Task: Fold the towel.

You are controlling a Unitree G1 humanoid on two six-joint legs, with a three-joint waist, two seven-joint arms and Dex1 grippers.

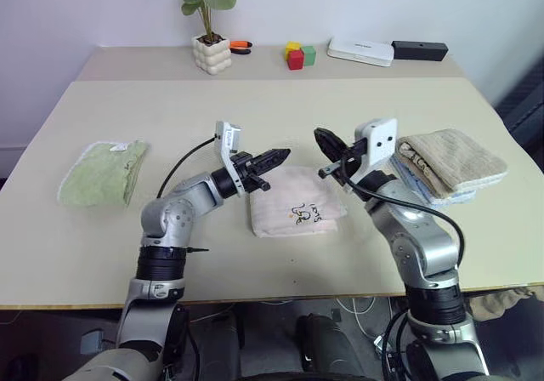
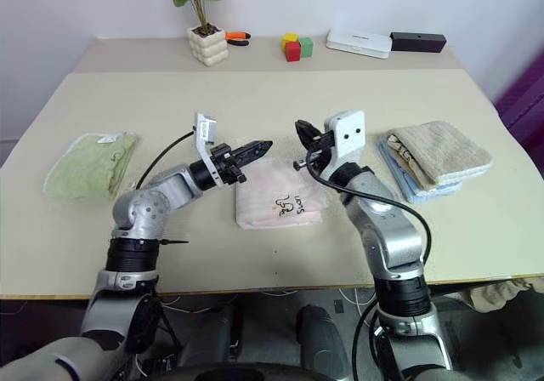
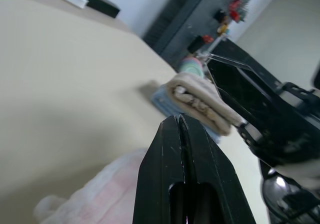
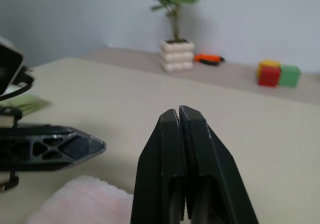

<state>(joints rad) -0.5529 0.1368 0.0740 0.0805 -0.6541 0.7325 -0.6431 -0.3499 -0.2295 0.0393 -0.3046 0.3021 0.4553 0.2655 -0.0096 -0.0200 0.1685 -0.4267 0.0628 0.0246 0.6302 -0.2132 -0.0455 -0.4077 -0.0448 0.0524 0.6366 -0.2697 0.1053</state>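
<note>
The pale pink towel [image 1: 296,202] lies folded into a small rectangle on the table, its dark embroidered drawing facing up near the front. My left gripper [image 1: 283,154] hovers above the towel's left rear corner, shut with nothing in it, pointing right. My right gripper [image 1: 324,139] hangs above the towel's right rear corner, also shut and empty, pointing left. The left wrist view shows shut fingers [image 3: 182,154] over the pink cloth [image 3: 100,199]. In the right wrist view the shut fingers [image 4: 182,149] stand beside the towel [image 4: 85,199].
A light green cloth [image 1: 104,171] lies at the left. A tan towel folded on a blue one [image 1: 449,165] sits at the right. At the back stand a potted plant [image 1: 209,24], coloured blocks [image 1: 298,54], a white box [image 1: 361,51] and a black box [image 1: 419,50].
</note>
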